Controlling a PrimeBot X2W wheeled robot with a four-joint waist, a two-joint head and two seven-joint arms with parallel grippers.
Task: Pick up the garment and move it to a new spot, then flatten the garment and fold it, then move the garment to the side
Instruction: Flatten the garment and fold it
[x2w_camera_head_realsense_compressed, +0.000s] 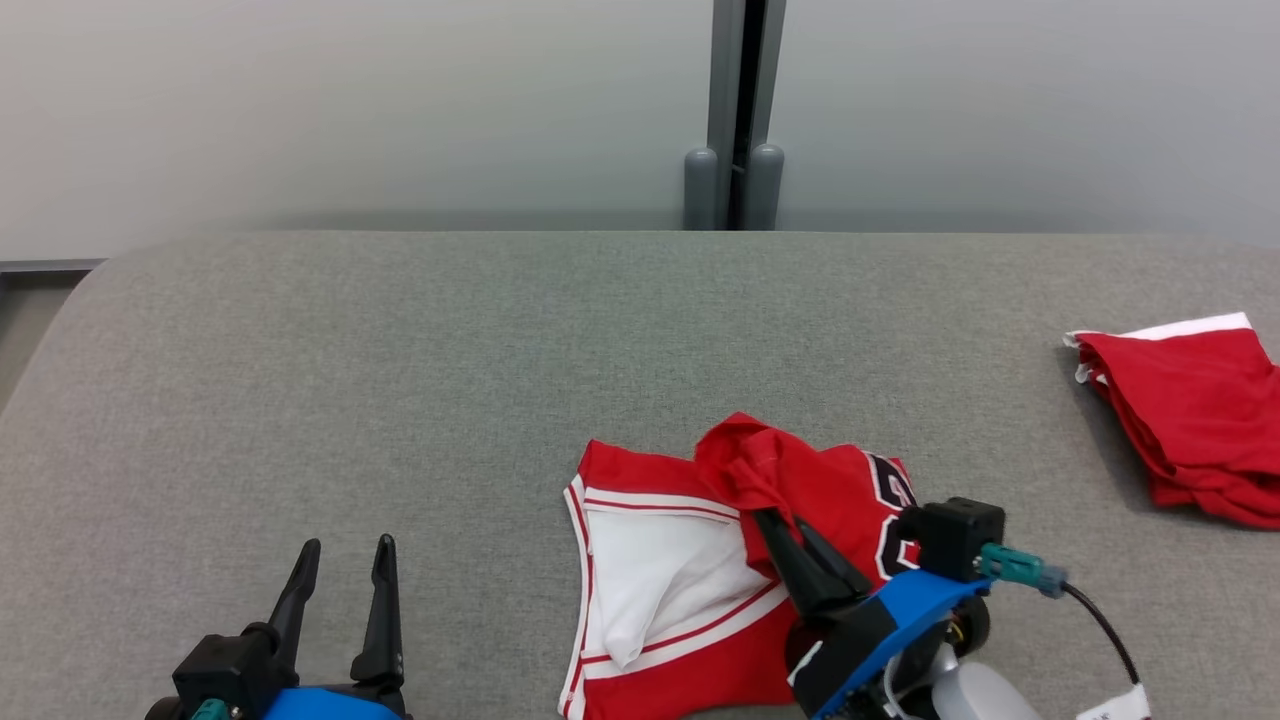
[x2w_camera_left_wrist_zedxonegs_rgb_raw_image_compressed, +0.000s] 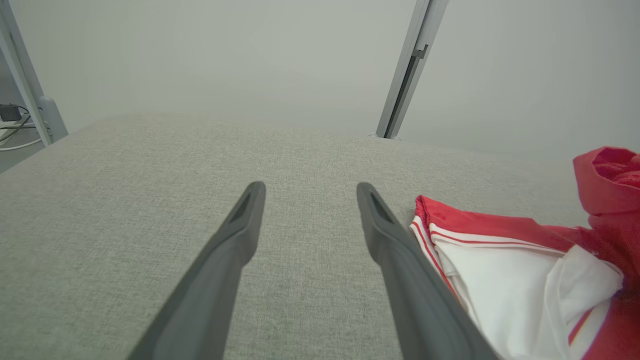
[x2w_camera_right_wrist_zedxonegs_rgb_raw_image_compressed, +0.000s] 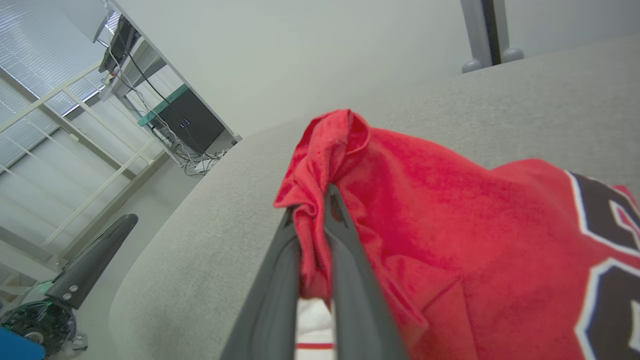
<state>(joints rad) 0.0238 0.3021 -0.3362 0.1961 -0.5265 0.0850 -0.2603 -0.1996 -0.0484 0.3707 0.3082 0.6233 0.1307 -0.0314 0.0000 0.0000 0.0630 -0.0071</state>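
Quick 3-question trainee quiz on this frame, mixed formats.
1. True or false: the right end effector is shut on a bunched part of the red jersey.
2. The left end effector is: A) open, holding nothing; B) shut on the jersey; C) shut, empty.
3. Fill in: the folded red garment lies to the jersey's ____, by the robot's own sides.
Key: 1 true; 2 A; 3 right.

Matt red cloth garment (x2w_camera_head_realsense_compressed: 800, 480) on coarse-woven grey table (x2w_camera_head_realsense_compressed: 400, 400).
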